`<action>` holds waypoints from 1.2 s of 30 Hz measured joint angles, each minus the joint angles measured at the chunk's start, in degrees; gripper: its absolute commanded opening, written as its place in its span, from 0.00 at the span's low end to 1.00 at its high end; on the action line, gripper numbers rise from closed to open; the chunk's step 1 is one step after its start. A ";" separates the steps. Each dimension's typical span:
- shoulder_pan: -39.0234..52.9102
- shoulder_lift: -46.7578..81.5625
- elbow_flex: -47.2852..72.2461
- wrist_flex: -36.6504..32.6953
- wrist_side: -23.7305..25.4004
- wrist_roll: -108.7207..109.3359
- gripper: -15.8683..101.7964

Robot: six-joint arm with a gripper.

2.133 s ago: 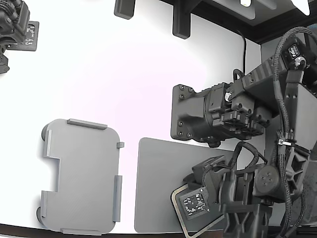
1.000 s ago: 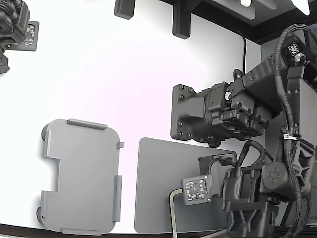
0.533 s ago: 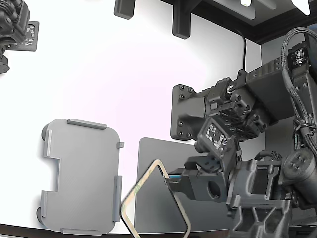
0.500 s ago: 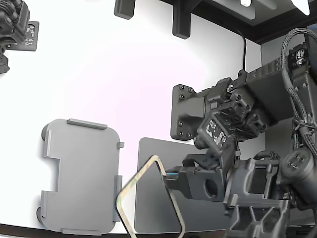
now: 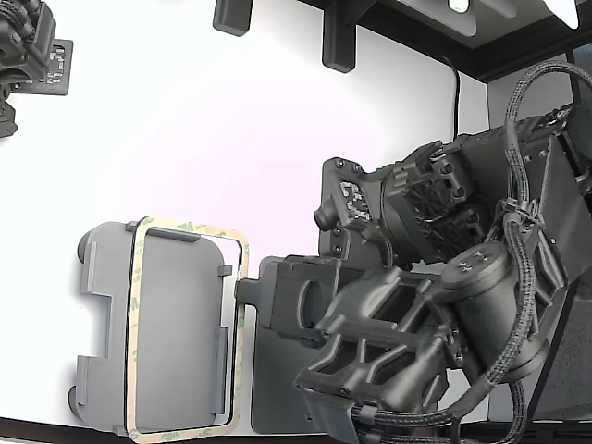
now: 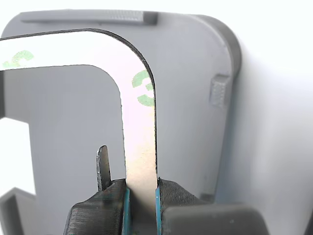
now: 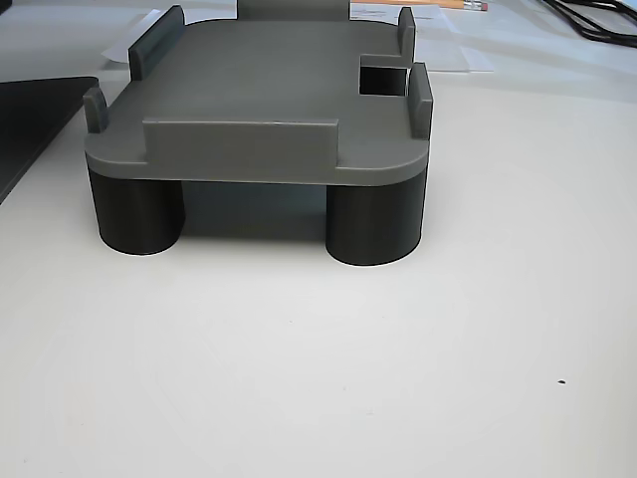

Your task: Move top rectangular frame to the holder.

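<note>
The top rectangular frame (image 5: 135, 324), a thin beige outline with greenish marks, hangs flat over the holder (image 5: 176, 314), shifted slightly toward the exterior view's right. My gripper (image 5: 242, 292) is shut on the upper part of the frame's right-hand long side. In the wrist view the frame (image 6: 139, 142) runs between the blue-padded fingertips (image 6: 168, 198), my gripper (image 6: 141, 198) pinching it above the holder (image 6: 190, 73) near a small side tab (image 6: 219, 91). In the other view the holder (image 7: 259, 90) stands on round feet with nothing lying on its top.
A dark grey mat (image 5: 276, 407) lies right of the holder, mostly hidden under my arm (image 5: 416, 324). A second arm (image 5: 28, 46) sits at the exterior view's top left. Black brackets (image 5: 338, 42) stand at the table's far edge.
My arm has swung toward the exterior view's left, carrying the frame from above the dark mat to above the holder. The frame went from tilted to flat.
</note>
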 measured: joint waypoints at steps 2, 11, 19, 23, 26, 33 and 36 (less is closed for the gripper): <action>-0.70 -1.85 -0.26 -0.79 -1.58 -0.18 0.04; -3.34 -5.71 -1.41 -3.25 -5.01 -1.67 0.04; -4.57 -9.49 -4.39 -2.20 -7.12 -1.49 0.04; -5.01 -9.67 -4.57 -1.93 -7.21 -1.23 0.04; -5.19 -9.76 -4.57 -1.93 -7.38 -1.14 0.04; -5.27 -9.76 -4.13 -1.58 -8.09 -1.05 0.04; -5.27 -9.76 -3.52 -1.49 -8.26 -0.88 0.04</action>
